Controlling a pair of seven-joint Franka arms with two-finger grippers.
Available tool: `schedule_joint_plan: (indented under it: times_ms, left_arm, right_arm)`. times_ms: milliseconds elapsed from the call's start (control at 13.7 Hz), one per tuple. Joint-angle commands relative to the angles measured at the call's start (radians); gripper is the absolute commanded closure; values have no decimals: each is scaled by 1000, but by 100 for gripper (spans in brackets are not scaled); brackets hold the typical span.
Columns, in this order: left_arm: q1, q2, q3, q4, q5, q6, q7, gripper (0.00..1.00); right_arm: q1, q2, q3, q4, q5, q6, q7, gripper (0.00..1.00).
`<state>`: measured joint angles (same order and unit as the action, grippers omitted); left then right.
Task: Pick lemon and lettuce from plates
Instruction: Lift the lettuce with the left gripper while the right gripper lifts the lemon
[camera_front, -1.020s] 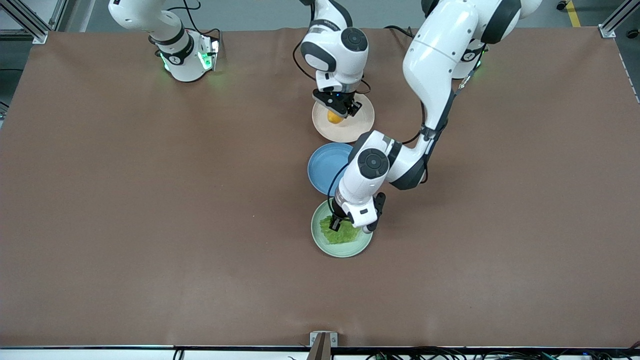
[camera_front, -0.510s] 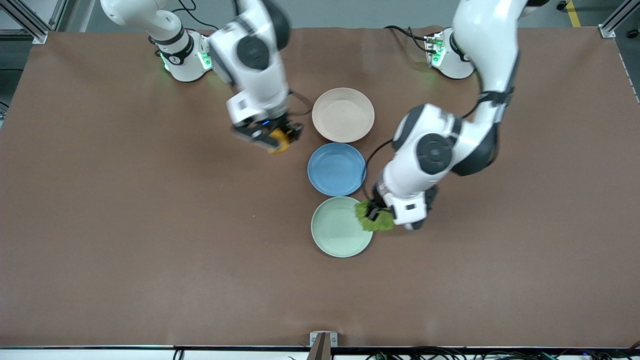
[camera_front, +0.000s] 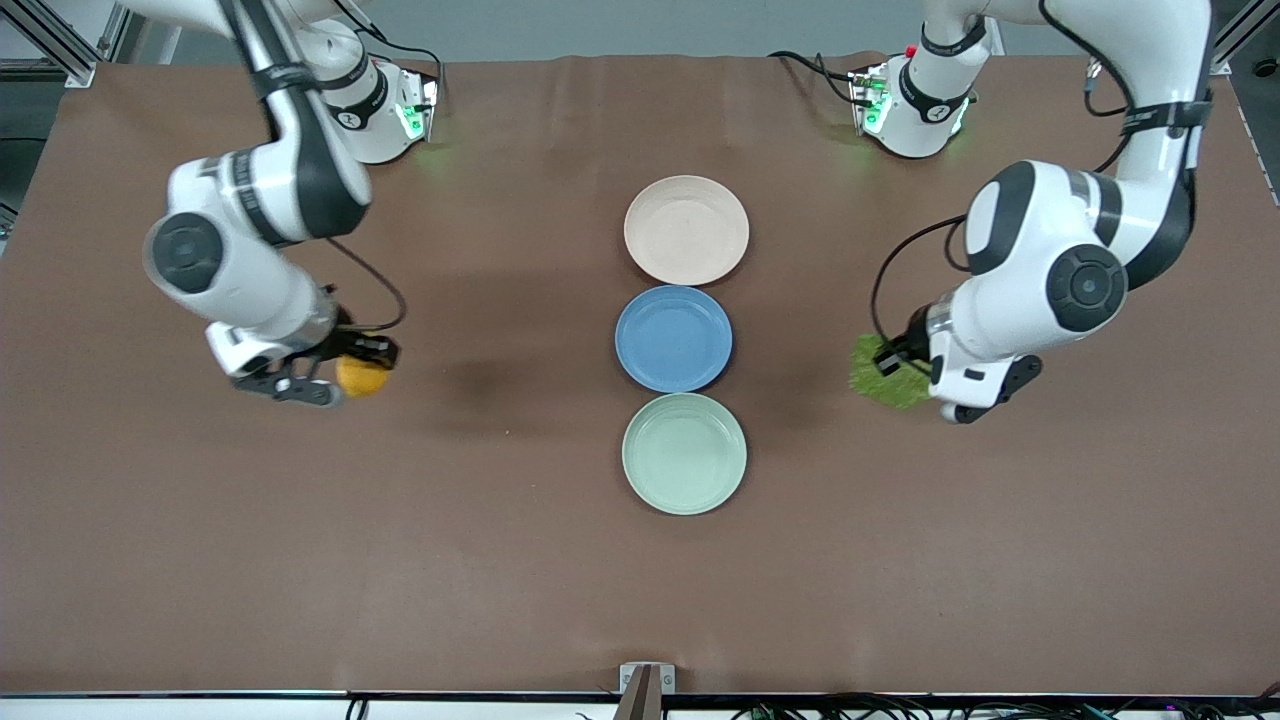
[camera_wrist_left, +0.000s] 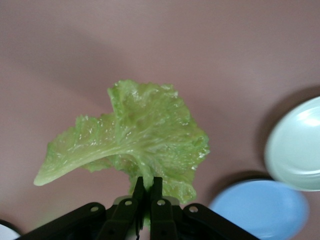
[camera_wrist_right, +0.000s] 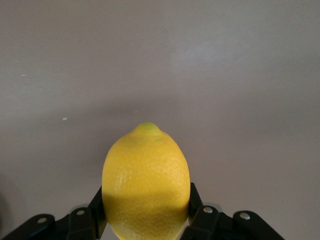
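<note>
My right gripper is shut on the yellow lemon and holds it over bare table toward the right arm's end; in the right wrist view the lemon fills the space between the fingers. My left gripper is shut on the crinkled green lettuce over bare table toward the left arm's end; in the left wrist view the leaf hangs from the pinched fingertips. The beige-pink plate and the mint green plate lie bare at mid-table.
A blue plate lies between the two task plates. It and the mint plate also show in the left wrist view. Brown table surface stretches wide around both grippers.
Both arms swung outward from the plates: the right gripper carried the lemon toward its end of the table, the left gripper carried the lettuce toward its end.
</note>
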<state>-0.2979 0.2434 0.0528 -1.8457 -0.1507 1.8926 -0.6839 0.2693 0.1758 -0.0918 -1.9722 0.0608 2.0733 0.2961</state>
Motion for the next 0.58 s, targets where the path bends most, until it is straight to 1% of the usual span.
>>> schedule_joint_plan:
  times_ms: [0,146,291,437,510]
  left_arm:
    - [45,-68,-10,-166,37,121,157,97]
    - [65,-64,-8,-249,55,247,234,97]
    - [79,-49,-10,-326,80,401,308,97]
    - [80,-6,-10,-369,80,527,342,97]
    - [80,14,-8,-375,80,557,354,97]
  right_arm:
    - [-105,-22,26,-120,7,109,-223,96]
    - [-140,-9,24,-190,7,194,-348,96]
    - [-144,11,26,-249,7,275,-397,96]
    - [-136,22,27,-309,7,358,-432,96]
    - [-130,25,27,-342,7,404,-446,96]
